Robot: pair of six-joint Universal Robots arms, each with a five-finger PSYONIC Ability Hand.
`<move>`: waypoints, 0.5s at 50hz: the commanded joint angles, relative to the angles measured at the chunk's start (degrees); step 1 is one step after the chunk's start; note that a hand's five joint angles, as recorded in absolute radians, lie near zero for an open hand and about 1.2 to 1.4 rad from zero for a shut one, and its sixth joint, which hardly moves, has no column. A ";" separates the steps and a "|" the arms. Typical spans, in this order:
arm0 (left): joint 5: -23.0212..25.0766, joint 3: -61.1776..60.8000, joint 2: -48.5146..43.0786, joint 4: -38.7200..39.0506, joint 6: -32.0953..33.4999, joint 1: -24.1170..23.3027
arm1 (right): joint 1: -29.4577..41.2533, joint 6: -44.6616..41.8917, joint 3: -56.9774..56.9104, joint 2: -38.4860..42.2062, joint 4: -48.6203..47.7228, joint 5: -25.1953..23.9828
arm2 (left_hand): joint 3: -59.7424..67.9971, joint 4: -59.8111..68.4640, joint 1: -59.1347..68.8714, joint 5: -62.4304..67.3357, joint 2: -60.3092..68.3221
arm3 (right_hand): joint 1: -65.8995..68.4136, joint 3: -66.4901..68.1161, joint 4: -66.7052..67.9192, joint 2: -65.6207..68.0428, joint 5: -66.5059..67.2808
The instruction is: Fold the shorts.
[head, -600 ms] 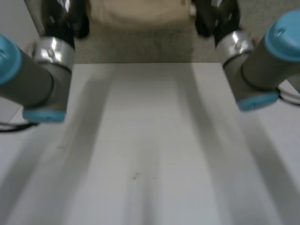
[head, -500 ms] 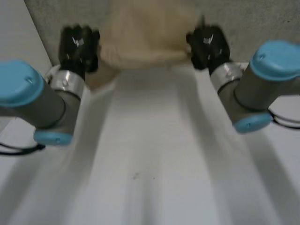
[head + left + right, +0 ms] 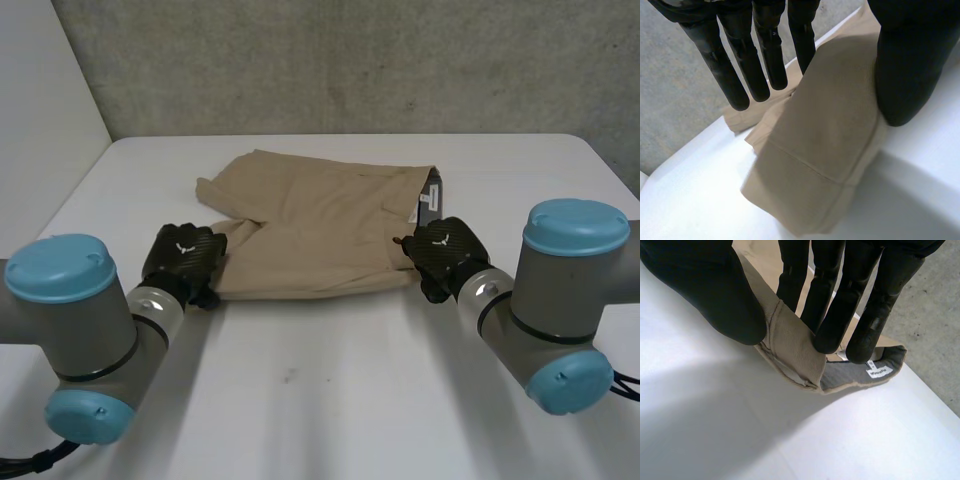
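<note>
Shorts (image 3: 320, 235): beige, finely ribbed woven cloth, laid flat across the middle of the white table (image 3: 330, 400). The waistband is lined in grey, and a small white label (image 3: 879, 372) is sewn inside; its print is too small to be read.

Right hand (image 3: 445, 255): the waistband corner is pinched between thumb and straight fingers (image 3: 832, 315).

Left hand (image 3: 185, 262): fingers (image 3: 740, 65) are held straight and spread above the stitched leg hem, with only the thumb resting on the cloth.
</note>
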 commanded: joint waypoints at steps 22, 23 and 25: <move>5.99 -3.11 1.24 -5.51 -0.80 8.83 | -1.69 10.82 5.48 -3.58 0.00 -0.23 | 24.87 25.25 25.06 25.31 25.09 | 23.97 12.25 11.72 12.55 13.91; 6.07 -3.11 1.24 -5.51 -0.80 8.92 | -1.69 10.82 5.56 -3.58 0.00 -0.23 | 29.87 30.25 30.06 30.31 30.10 | 23.97 12.25 11.72 12.55 13.91; 6.08 -3.20 1.24 -5.51 -0.88 8.92 | -1.69 10.82 5.74 -3.58 0.00 -0.23 | 38.79 39.17 38.98 39.23 39.02 | 23.97 12.25 11.72 12.55 13.91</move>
